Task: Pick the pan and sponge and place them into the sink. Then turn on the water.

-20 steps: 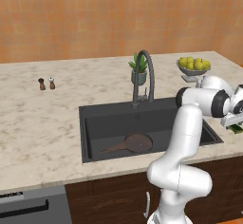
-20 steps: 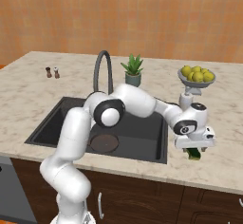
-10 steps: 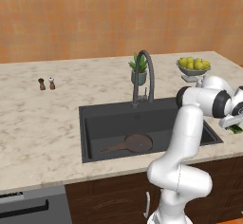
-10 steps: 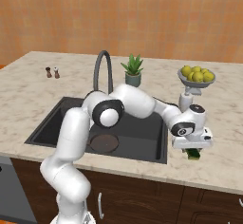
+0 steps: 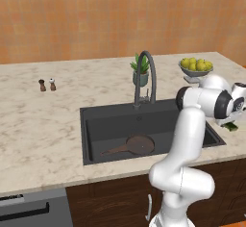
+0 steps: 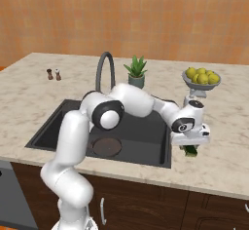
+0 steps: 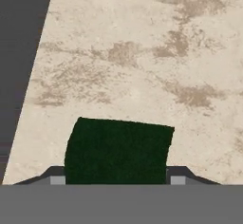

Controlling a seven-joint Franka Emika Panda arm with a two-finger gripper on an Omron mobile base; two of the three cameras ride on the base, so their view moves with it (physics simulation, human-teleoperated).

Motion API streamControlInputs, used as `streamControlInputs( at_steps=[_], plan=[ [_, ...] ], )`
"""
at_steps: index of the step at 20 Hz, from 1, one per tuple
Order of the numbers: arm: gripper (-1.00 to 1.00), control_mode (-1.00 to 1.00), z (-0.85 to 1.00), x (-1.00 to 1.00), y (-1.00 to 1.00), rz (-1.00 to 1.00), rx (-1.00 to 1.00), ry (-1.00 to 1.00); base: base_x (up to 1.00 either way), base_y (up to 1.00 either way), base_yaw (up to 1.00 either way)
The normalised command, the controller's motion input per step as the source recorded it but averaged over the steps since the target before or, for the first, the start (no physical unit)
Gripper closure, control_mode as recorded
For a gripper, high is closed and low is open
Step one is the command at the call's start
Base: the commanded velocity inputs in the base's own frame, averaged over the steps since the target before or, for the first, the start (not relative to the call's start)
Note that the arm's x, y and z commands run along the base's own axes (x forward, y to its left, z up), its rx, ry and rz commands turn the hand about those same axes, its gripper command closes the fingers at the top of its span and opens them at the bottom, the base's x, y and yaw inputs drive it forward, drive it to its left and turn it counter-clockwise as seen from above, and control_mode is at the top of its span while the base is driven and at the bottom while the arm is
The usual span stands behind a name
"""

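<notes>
right of the sink (image 6: 53, 126), pincer (image 7: 116, 180) grips sponge (image 7: 118, 149) just above counter (image 7: 142, 52)

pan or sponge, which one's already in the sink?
The pan: it lies on the floor of the sink. The sponge is held just above the counter to the sink's right, between the fingers of the gripper.

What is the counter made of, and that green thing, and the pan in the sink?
The counter looks like polished stone, maybe marble: beige with brown veins. The sponge looks soft and foamy, with a dark, matte green top; its feel can't be confirmed. The pan looks like dull dark metal, perhaps cast iron, lying in the matte black sink.
</notes>
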Motion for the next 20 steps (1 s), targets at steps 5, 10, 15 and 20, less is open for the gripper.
streamControlInputs(
  at_steps=[5,10,15,20],
  plan=[
    [1.00,-1.00,0.31,0.58,1.00,0.16,-0.07,-0.02,0.00,0.00,0.00],
    [1.00,-1.00,0.06,0.26,0.81,0.15,-0.02,0.00,0.00,0.00,0.00],
    [1.00,-1.00,-0.03,0.07,0.81,0.11,0.00,-0.01,0.00,0.00,0.00],
    [1.00,-1.00,-0.42,0.01,0.66,0.07,-0.01,-0.01,0.00,0.00,0.00]
  ],
)
